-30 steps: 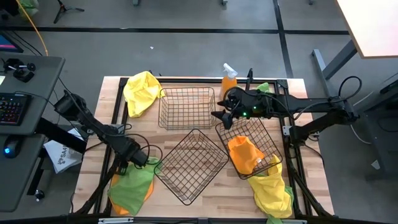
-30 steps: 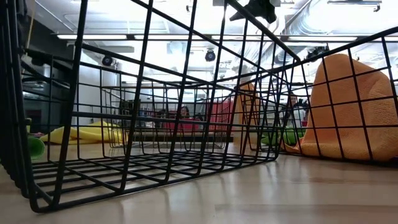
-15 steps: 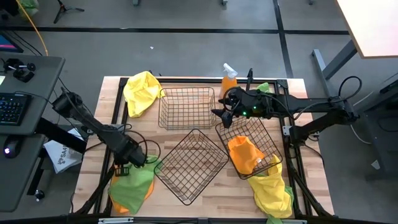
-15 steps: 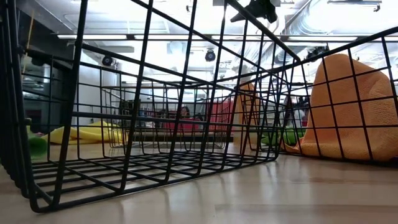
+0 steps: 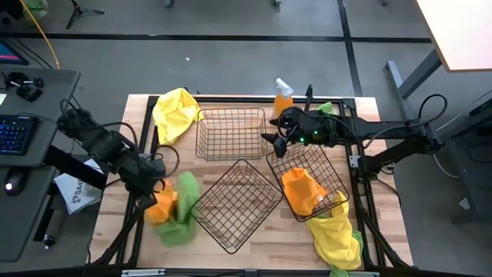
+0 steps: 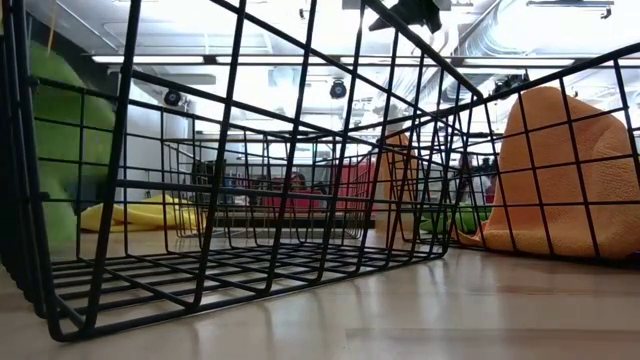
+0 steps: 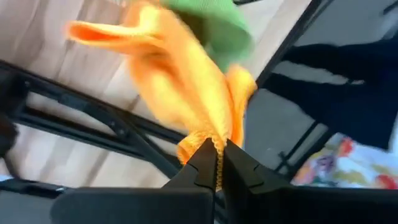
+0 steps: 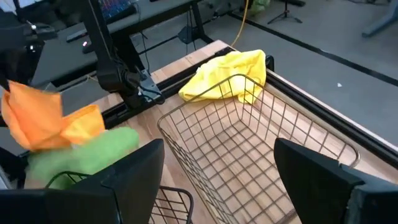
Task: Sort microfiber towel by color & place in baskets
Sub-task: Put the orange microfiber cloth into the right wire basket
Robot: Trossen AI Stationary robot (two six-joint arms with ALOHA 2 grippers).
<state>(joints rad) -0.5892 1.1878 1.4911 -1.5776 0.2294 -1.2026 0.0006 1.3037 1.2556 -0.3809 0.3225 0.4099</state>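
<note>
My left gripper (image 5: 152,191) is shut on an orange towel (image 5: 160,206) near the table's left edge, with a green towel (image 5: 183,211) caught against it. The low view shows the green towel (image 6: 60,130) raised high beside the middle basket (image 5: 234,204). Over the gap between the far basket (image 5: 231,132) and the right basket (image 5: 315,165), my right gripper (image 5: 269,143) hovers open. The right basket holds another orange towel (image 5: 301,191). My left gripper pinches a bunched bit of the orange towel (image 7: 208,138) between its two fingertips. The towel hangs away from the fingers in loose folds, raised off the table. The green towel (image 7: 211,22) clings to its far part.
A yellow towel (image 5: 175,114) lies at the far left corner and another (image 5: 337,235) at the near right, past the right basket. An orange spray bottle (image 5: 283,96) stands at the far edge, with a green towel (image 5: 327,108) to its right.
My left gripper has shut on the orange towel and gone up and toward the table's left edge. The orange towel has come out from under the green one. The green towel has risen with it and shifted toward the middle basket.
</note>
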